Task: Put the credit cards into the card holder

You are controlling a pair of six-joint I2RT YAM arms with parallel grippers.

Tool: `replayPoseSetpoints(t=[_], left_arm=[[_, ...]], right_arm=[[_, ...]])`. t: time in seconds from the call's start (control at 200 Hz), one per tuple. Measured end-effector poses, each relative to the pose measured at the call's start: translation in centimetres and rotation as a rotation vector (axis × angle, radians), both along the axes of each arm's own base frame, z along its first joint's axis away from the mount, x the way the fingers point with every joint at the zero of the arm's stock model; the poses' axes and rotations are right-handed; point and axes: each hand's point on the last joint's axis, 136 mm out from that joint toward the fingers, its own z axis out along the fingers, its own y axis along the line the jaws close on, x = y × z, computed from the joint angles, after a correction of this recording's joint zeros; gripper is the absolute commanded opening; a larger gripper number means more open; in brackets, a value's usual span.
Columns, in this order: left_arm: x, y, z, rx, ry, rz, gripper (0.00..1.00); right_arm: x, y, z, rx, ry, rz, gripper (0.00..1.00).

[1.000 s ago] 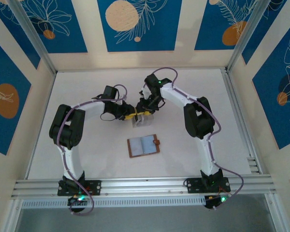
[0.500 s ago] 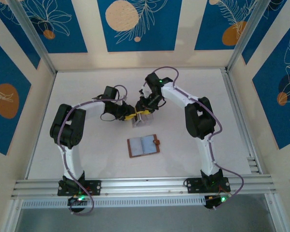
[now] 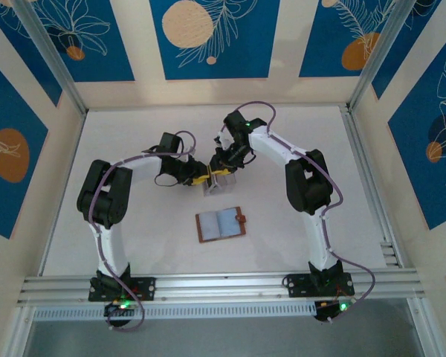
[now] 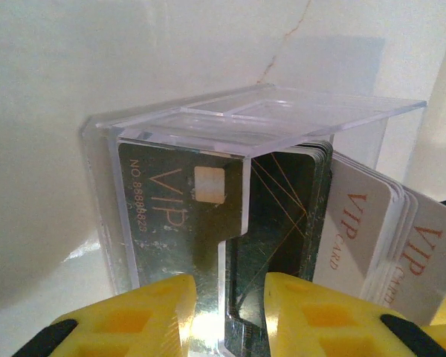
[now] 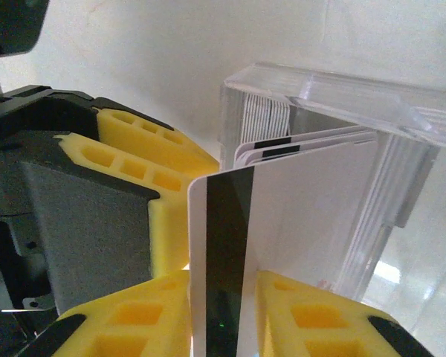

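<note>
The right gripper was closing on a white card. The card stood up straight between the two yellow fingers. It had a black stripe running down its left side. Its far edge was just in front of the clear stand.

The left gripper was closed in on the front wall of the clear stand, with one yellow finger on each side of it. A dark card with "VIP" on it sat inside the stand, right behind that wall. More credit cards were packed behind it. The white ones poked out on the right side of the stand and also said "VIP".

Seen from the top, both grippers met at the stand, a bit far of the middle of the white table. The left one came in from the left and the right one from the far right.

The card holder lay flat and open on the table, on the near side of the stand and apart from it. Its blue-grey inside faced up. Its little tab stuck out to the right. Neither gripper touched it.
</note>
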Motion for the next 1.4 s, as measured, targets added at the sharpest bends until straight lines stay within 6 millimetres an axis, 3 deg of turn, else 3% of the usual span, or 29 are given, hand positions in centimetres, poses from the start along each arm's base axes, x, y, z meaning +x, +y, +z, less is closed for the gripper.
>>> replayPoseSetpoints(t=[0.145,0.51,0.735,1.11,1.24,1.4], left_arm=[[0.0,0.0,0.0,0.000,0.000,0.000,0.31],[0.0,0.0,0.0,0.000,0.000,0.000,0.31],[0.0,0.0,0.0,-0.001,0.000,0.000,0.31],[0.0,0.0,0.5,0.004,0.006,-0.002,0.31],[-0.2,0.8,2.2,0.008,-0.014,0.007,0.33],[-0.6,2.4,6.8,0.007,-0.114,0.021,0.34]], right_arm=[[0.0,-0.4,-0.3,-0.024,-0.001,-0.005,0.17],[-0.1,-1.2,0.0,-0.062,-0.006,-0.016,0.14],[-0.3,-1.5,1.4,-0.065,-0.027,-0.020,0.13],[0.0,-3.5,3.3,-0.131,-0.101,-0.054,0.01],[0.1,-4.4,5.1,-0.140,-0.159,-0.075,0.00],[0.3,-5.4,7.1,-0.135,-0.214,-0.100,0.00]])
